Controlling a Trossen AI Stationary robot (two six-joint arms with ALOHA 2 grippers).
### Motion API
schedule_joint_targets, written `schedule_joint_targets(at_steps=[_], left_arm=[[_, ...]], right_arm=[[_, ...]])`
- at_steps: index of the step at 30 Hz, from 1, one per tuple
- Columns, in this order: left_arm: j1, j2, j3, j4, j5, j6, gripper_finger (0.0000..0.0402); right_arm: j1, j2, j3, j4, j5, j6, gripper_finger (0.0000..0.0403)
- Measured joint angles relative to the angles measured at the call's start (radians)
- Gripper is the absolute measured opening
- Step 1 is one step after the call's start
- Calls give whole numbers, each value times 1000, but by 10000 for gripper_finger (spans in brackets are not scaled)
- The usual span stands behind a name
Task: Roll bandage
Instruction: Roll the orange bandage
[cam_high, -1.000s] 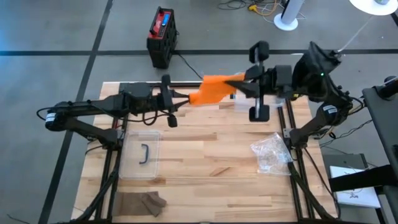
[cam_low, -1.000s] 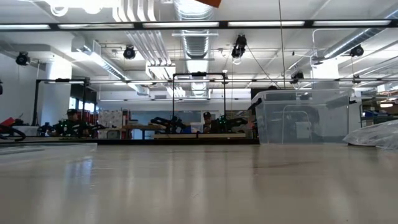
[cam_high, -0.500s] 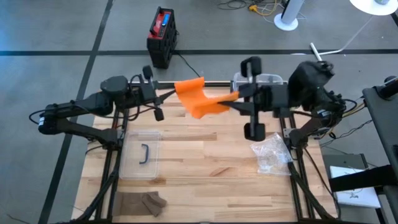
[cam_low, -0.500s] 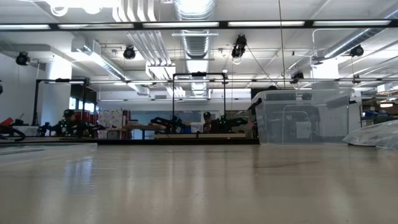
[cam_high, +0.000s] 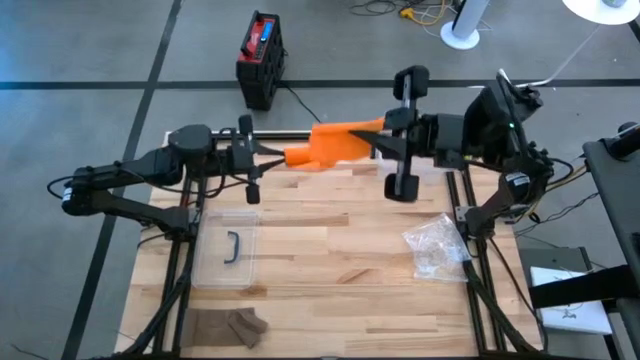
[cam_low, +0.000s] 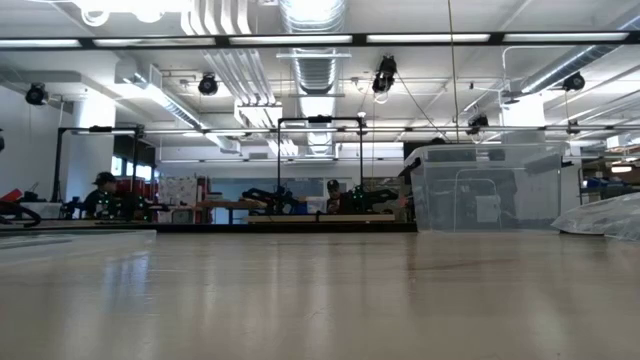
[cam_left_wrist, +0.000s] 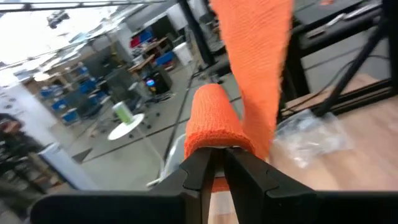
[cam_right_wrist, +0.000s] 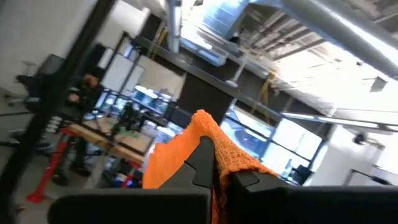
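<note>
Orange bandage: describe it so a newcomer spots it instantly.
Look at the far edge of the wooden table, where the two arms meet. The orange bandage is stretched in the air between the left tool and the right tool. It is the only bright orange item there.

Table (cam_high: 330, 250): pale wood planks with visible grain and joints, smooth; in the low view its surface takes a soft sheen under the ceiling lights.

Bandage (cam_high: 330, 146): orange cloth, matt, with a fine, slightly rough open weave seen clearly in the left wrist view; soft and creased where it drapes.

Left hand (cam_high: 272, 155) and right hand (cam_high: 372, 137): dark, matt hard fingers, plastic or coated metal, cannot tell which.

Lid (cam_high: 228, 248): clear, glossy plastic with a dark handle.

Box (cam_low: 487, 188): clear, smooth plastic, lightly reflective.

Bag (cam_high: 434, 246): thin transparent film, crinkled and shiny.

Rag (cam_high: 227, 325): brown cloth, matt and rumpled.
</note>
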Motion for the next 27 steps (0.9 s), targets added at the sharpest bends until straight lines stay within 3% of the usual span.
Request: schedule_joint_targets(at_steps=[10,22,27], left_arm=[[-27,42,0,-44,17,-19,38],[-94,62,0,-38,160,-46,41],[-130,60,0,-66,163,-46,37]], right_arm=[[-103,15,0,49,8,-10,0],[-222,20,0,27,7,39,0],[-248,25,1,17,7,51,0]])
